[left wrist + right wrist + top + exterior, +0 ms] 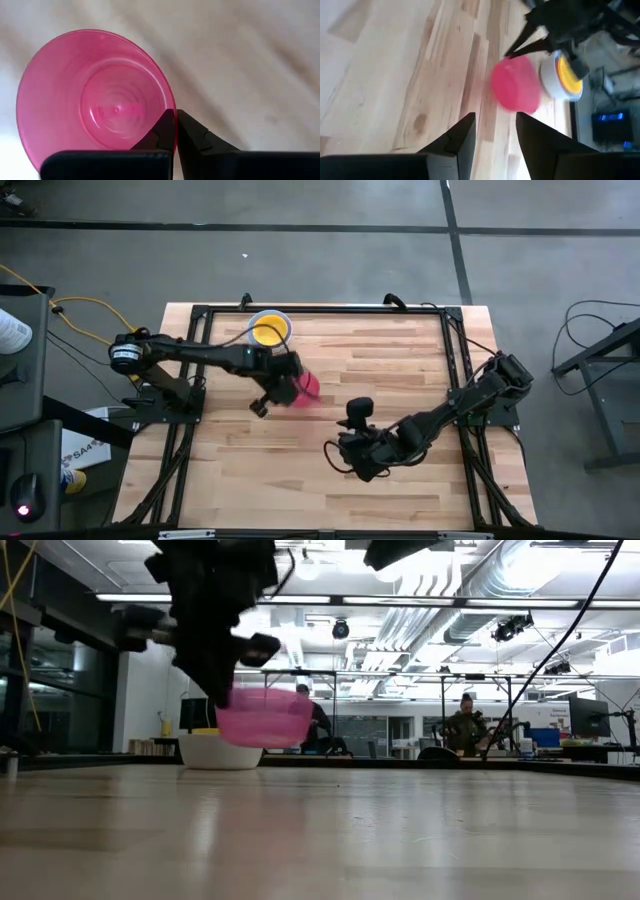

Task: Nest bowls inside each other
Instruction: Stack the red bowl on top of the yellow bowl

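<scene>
A red-pink bowl (306, 386) hangs above the table's middle left, with my left gripper (290, 387) shut on it. In the low view the red-pink bowl (265, 720) is clear of the wood. Behind it, near the far edge, a yellow bowl (269, 332) sits nested in a white bowl (220, 752) that rests on its base. My right gripper (338, 455) stands open toward the table's near middle and touches nothing. From the right wrist view its open fingers (495, 135) point at the red-pink bowl (515, 82) and the nested bowls (565, 75). My left gripper pinches the red-pink bowl's rim (172, 107), one finger inside the bowl and one outside against its wall. The fingers (195, 137) come slanting down from the table's left. The bowl is lifted clear of the table with its mouth roughly up.
Black frame rails (455, 360) run along the table's edges. Bare wood (400, 370) lies between the two arms and to the right of the nested bowls. People sit in the room beyond the table (465, 725).
</scene>
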You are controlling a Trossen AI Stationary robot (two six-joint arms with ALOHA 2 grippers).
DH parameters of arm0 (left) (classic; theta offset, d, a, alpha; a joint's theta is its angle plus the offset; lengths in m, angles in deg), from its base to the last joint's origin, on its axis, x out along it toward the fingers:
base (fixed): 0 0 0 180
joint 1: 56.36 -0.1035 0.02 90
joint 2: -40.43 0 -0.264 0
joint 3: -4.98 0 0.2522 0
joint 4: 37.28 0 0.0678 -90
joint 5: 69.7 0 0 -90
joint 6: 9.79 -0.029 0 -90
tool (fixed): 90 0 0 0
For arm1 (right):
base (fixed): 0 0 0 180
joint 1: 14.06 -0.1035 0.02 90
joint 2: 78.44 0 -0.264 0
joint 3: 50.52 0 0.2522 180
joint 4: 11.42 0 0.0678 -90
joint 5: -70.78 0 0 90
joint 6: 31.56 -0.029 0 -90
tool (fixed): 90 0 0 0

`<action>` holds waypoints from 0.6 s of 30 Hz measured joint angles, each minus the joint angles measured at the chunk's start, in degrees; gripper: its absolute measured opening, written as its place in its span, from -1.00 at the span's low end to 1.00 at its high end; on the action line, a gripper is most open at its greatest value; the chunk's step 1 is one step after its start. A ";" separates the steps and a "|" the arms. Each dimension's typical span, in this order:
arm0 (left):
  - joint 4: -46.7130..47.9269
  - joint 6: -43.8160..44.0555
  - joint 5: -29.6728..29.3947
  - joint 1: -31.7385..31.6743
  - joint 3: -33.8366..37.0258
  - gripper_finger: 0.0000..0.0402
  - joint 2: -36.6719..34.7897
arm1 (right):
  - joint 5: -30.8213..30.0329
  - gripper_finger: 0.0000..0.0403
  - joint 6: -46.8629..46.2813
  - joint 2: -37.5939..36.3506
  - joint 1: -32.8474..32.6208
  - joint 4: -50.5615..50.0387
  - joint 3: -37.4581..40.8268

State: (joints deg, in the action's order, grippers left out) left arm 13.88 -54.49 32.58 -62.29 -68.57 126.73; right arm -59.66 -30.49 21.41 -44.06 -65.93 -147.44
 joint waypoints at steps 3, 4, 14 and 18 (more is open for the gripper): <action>0.20 5.30 -4.23 -4.01 0.02 -1.00 -0.63 | 0.06 -0.33 -4.51 0.02 0.13 -2.56 0.07; -0.13 6.21 -5.45 -5.19 0.02 -1.00 -0.87 | 0.04 -0.33 -5.74 0.02 0.13 -3.05 0.07; 0.38 13.70 -14.47 -14.51 0.02 -1.00 -5.65 | 0.26 -0.33 -13.68 0.04 1.62 -6.06 0.07; 1.89 14.78 -15.09 -18.98 0.02 -1.00 -6.35 | 0.72 -0.33 -14.86 0.08 2.91 -6.59 0.87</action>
State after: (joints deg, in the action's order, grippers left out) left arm 15.77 -39.72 17.49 -81.27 -68.55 120.38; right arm -58.94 -45.35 21.49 -41.15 -72.52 -146.56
